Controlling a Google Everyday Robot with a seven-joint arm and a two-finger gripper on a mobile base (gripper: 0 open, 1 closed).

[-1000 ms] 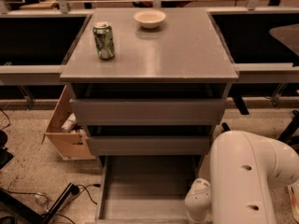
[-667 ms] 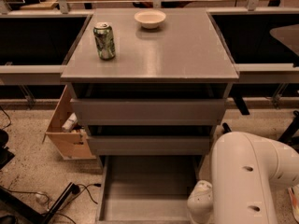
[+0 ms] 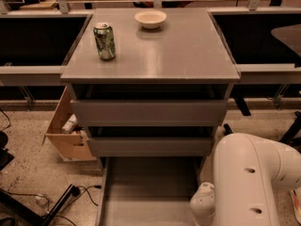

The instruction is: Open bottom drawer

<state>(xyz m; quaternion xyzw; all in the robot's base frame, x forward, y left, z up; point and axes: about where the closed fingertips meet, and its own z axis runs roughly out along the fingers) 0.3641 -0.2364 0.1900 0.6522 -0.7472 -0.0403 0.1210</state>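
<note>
The bottom drawer point(image 3: 148, 189) is pulled out from the grey cabinet, and its smooth grey inner tray shows at the bottom middle of the camera view. Its front panel is below the frame edge. Two other grey drawer fronts, top point(image 3: 148, 113) and middle point(image 3: 150, 146), sit shut above it. My white arm point(image 3: 249, 182) fills the lower right, and its wrist point(image 3: 203, 205) reaches down beside the tray's right side. The gripper itself is below the frame edge and out of view.
A green can point(image 3: 105, 41) and a white bowl point(image 3: 150, 19) stand on the cabinet top point(image 3: 178, 51). A tan cardboard box point(image 3: 66, 128) leans at the cabinet's left. Cables and a black stand point(image 3: 51, 206) lie on the floor at lower left.
The arm's wrist has shifted slightly down and to the right. The bottom drawer is pulled out slightly further than before.
</note>
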